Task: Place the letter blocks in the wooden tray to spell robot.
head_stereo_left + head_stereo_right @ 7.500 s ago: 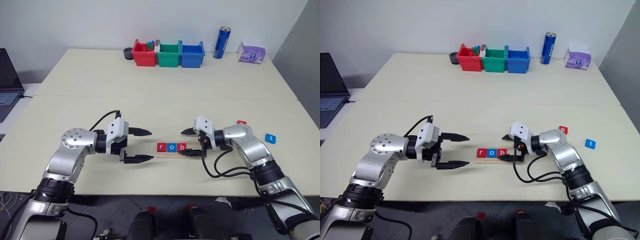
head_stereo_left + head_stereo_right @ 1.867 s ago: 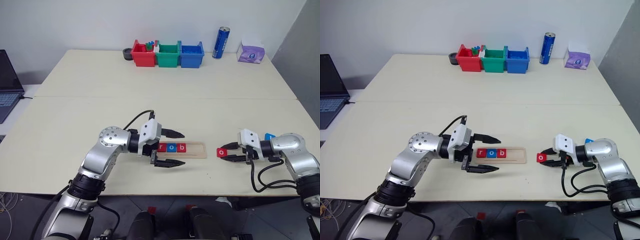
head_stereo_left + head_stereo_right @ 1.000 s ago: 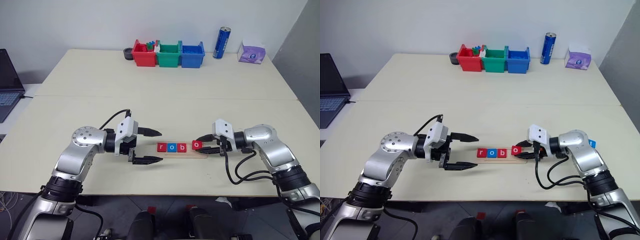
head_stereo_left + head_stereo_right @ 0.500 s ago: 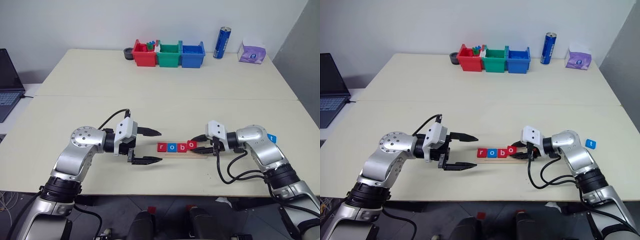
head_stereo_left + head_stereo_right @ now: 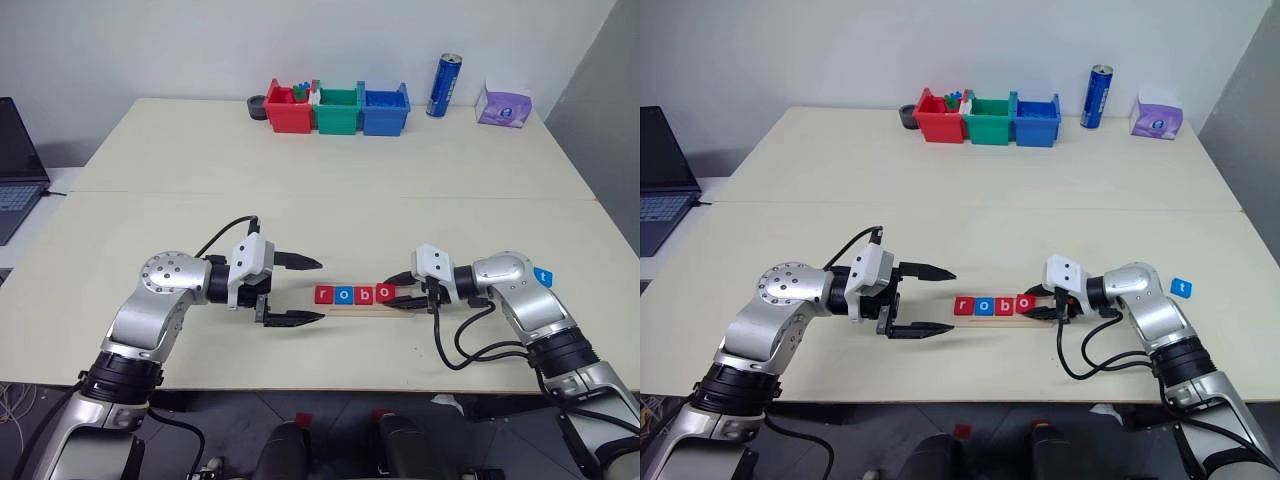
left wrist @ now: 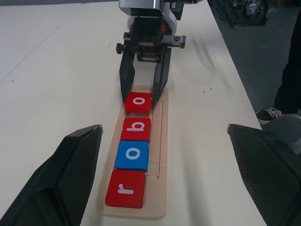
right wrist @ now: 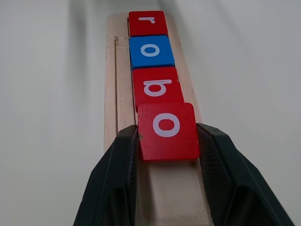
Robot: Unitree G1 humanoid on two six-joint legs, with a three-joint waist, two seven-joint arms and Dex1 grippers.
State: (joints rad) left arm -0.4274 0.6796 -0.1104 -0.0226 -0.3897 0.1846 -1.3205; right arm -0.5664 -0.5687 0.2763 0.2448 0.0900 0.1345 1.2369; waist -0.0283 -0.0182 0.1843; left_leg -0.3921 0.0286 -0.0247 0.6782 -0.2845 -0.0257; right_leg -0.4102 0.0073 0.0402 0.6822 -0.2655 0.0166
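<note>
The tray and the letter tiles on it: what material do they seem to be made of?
The wooden tray looks like pale unfinished wood: matte, with faint grain and a cut groove. The letter blocks are probably painted wood or plastic: smooth, even red or blue faces with printed white letters.

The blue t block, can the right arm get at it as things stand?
Probably not yet: the right claw is shut on the red o block over the wooden tray. The blue t block lies unobstructed beside that arm.

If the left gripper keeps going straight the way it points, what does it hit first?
Probably the right gripper at the far end of the wooden tray: the open left gripper faces the row end-on. Height is uncertain.
</note>
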